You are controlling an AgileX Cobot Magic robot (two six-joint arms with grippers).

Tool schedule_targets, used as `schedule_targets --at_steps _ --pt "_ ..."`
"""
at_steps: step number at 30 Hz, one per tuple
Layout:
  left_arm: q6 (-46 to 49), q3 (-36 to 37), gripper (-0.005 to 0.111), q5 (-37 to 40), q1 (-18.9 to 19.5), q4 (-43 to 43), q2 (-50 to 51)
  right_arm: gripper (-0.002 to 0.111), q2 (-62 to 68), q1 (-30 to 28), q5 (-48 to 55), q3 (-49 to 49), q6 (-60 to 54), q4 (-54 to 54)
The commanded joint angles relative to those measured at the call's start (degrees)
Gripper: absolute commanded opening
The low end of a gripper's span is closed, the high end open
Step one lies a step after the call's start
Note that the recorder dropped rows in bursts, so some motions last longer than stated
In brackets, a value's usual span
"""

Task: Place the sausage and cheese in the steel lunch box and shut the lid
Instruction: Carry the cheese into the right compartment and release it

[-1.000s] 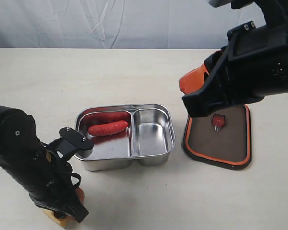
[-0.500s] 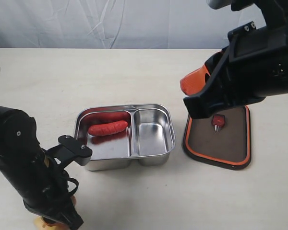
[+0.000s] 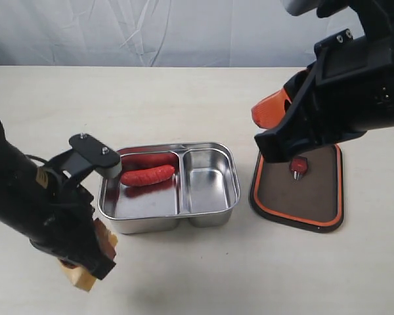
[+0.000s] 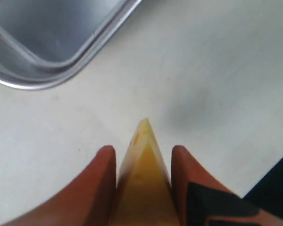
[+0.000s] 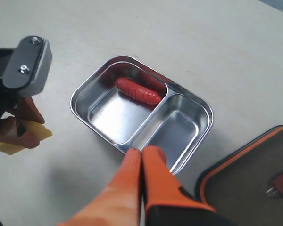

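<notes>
The left pincer (image 4: 142,151) is closed partway on the cheese (image 4: 142,188), clamping the yellow wedge between its 2 orange fingers (image 4: 101,174). The cheese is outside the steel lunch box (image 3: 171,225), near its larger-compartment corner. The sausage (image 3: 148,175) lies in the larger of the box's 2 compartments. The lid (image 3: 315,197) rests on the desk (image 3: 184,98) just right of the box. The right pincer (image 5: 142,157) is fully closed and holds nothing.
</notes>
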Motion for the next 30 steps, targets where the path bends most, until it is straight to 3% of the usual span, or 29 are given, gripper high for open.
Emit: schedule_targets --at_steps 1,8,14,21,28,30 --pt "0.0 -4.6 0.0 -0.7 -0.4 -0.4 -3.1 -0.001 -0.8 -0.2 -0.2 -0.1 0.6 -1.4" --pt "2.8 -12.0 0.0 -15.8 -0.4 -2.7 -0.6 -0.001 -6.5 -0.2 -1.7 -0.1 2.7 -2.3" --pt "9.3 -18.1 0.0 -15.9 -0.4 -9.6 8.4 -0.001 -12.6 -0.2 -2.1 -0.1 5.6 -2.7" --pt "26.3 -25.4 0.0 -16.5 -0.6 -27.9 20.1 -0.001 -18.9 -0.2 4.4 -0.1 8.9 -2.7" --pt "27.1 -28.3 0.0 -16.7 -1.1 -28.4 26.2 -0.001 -21.0 -0.2 7.4 -0.1 9.4 -2.7" --pt "27.1 -28.3 0.009 -16.7 -1.1 -27.5 26.7 -0.001 -21.0 -0.2 7.9 -0.1 9.4 -2.9"
